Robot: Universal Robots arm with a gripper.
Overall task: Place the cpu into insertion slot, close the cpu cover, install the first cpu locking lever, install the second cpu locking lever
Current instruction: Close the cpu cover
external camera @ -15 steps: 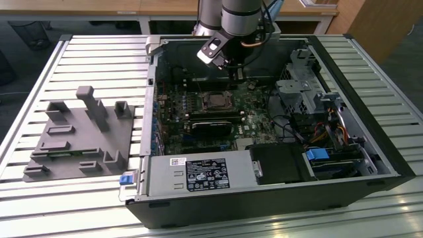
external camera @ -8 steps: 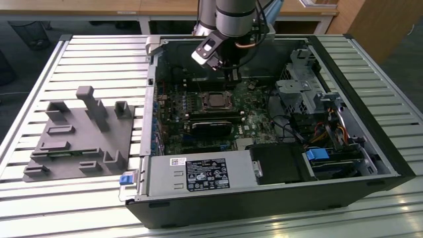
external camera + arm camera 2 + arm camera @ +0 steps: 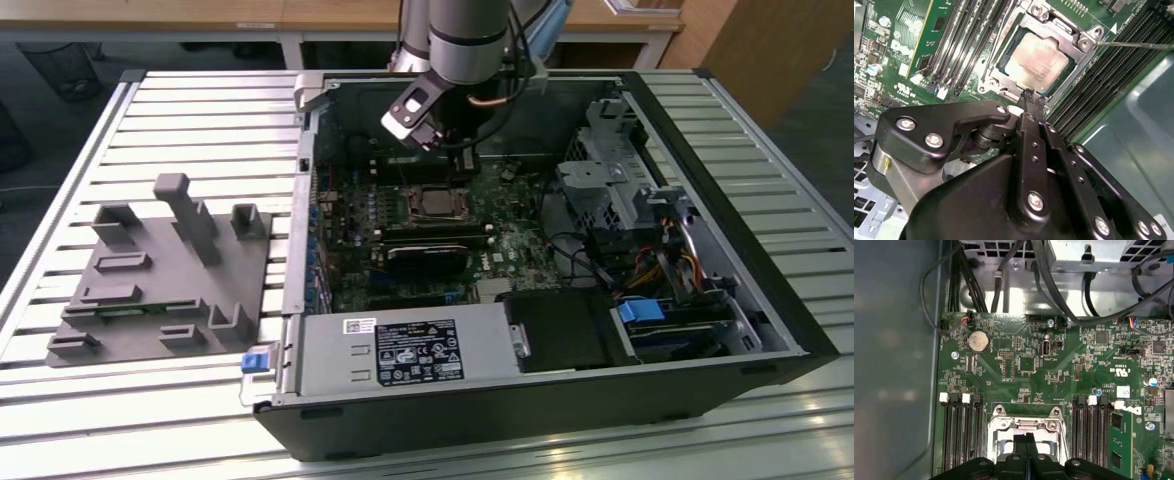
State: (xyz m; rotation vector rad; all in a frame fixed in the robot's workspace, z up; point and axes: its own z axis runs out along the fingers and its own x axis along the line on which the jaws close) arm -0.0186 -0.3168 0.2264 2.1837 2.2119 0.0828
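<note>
Our gripper (image 3: 1033, 98) is clenched on nothing, its tips just beside the chip (image 3: 1040, 62), which lies under the lowered metal cover (image 3: 1064, 27). We think a lever (image 3: 1134, 45) is the work now: we should push it slowly, keeping the tips off the chip.

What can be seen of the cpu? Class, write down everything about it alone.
The cpu is a small flat square chip with a pale beige-silver, metallic top. It lies level on the green motherboard, between rows of black memory slots. The silver cpu cover lies over its edges, its top showing through the window. The gripper, shut, hangs close by one side of that frame; contact cannot be told.
</note>
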